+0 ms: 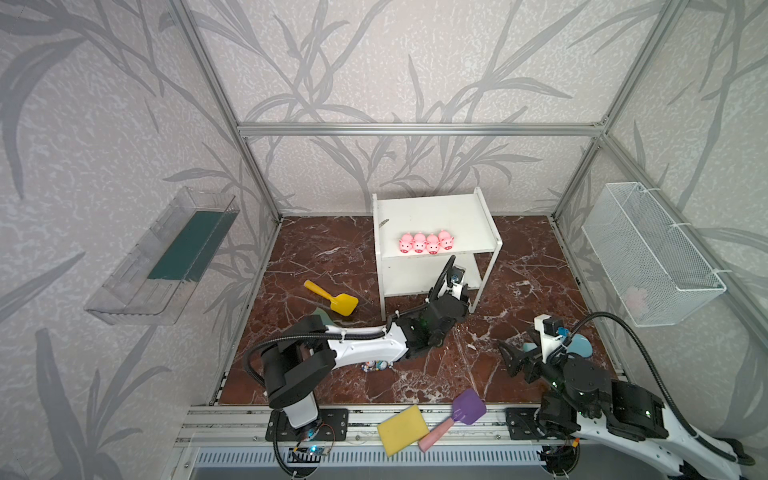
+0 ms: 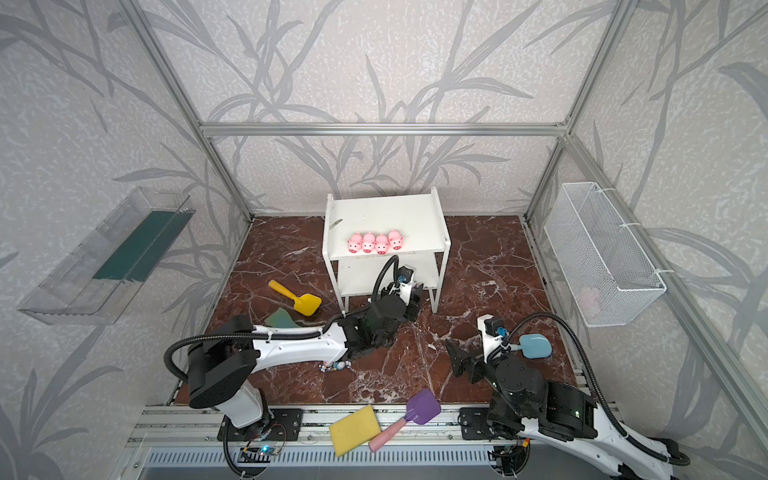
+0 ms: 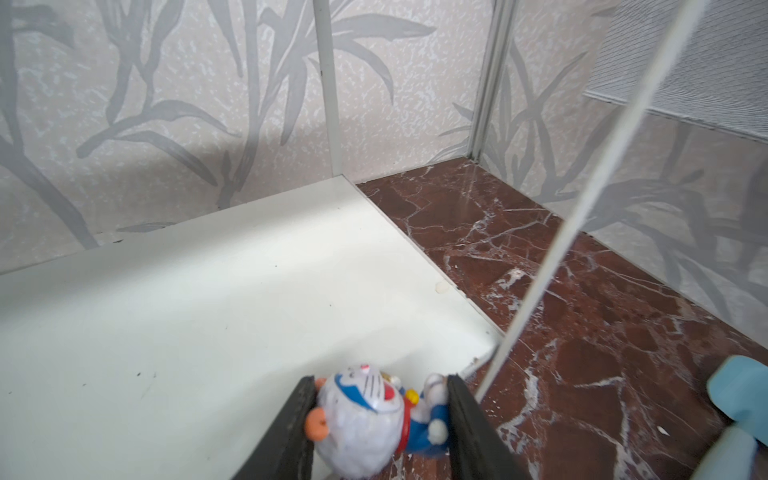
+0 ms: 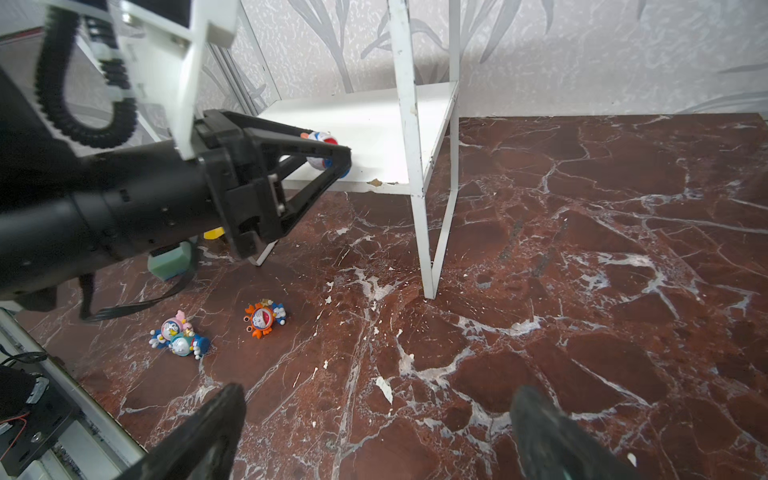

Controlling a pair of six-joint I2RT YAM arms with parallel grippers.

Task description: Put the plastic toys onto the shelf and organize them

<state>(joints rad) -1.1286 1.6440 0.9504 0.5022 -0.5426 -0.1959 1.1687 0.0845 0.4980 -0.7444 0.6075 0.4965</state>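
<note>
Several pink pigs (image 1: 426, 242) (image 2: 375, 242) stand in a row on the top board of the white shelf (image 1: 432, 212) (image 2: 382, 212). My left gripper (image 3: 380, 386) (image 4: 332, 158) is shut on a white-blue figurine (image 3: 365, 415) (image 4: 320, 139). It holds the figurine lying sideways over the front corner of the shelf's lower board (image 3: 208, 291), beside a thin leg. Three more figurines lie on the marble floor: orange (image 4: 264, 318), pink (image 4: 172, 326) and teal (image 4: 185, 345). In a top view they show as a small cluster (image 1: 376, 365) under the left arm. My right gripper (image 1: 513, 359) (image 4: 376, 395) hovers open over bare floor.
On the floor are a yellow shovel (image 1: 332, 299), a green sponge (image 2: 279, 319) and a blue shovel (image 2: 534, 345). A yellow sponge (image 1: 402, 430) and a purple shovel (image 1: 457, 415) lie on the front rail. A wire basket (image 1: 652, 253) hangs at right and a clear tray (image 1: 162, 257) at left.
</note>
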